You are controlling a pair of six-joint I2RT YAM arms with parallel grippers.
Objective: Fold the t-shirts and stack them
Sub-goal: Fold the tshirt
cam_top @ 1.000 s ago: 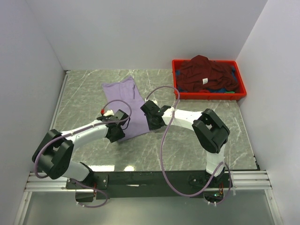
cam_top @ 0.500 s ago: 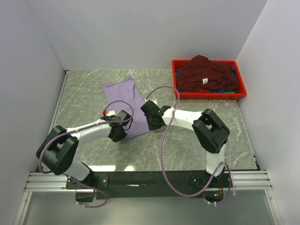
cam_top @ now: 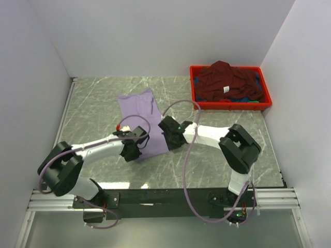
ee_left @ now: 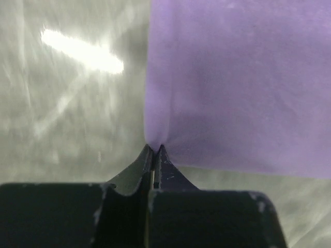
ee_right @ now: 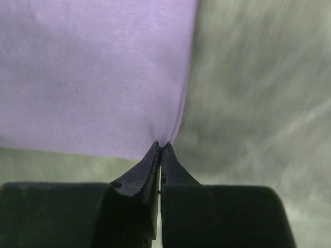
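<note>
Lavender t-shirt lies folded into a narrow strip near the middle of the table, a grey-green marbled slab with pale veins and a bright glare patch. Starting nearest you, a metal rail carries both arm bases along the table's front edge. Just beyond, your left gripper has its jaws pressed together on the strip's near left corner; the left wrist view shows the cloth puckering into the tips. Your right gripper is likewise clamped on the near right corner, with the fabric drawn to a small peak at the tips. From that pinched near edge the shirt's long axis runs away from you, leaning somewhat to the left, and it lies flat on the slab; you cannot tell which end is the collar. Farther back, at the far right corner, a red crate holds a heaped maroon t-shirt with a small white label. Plain white walls close the table in on the left, right and far sides.
</note>
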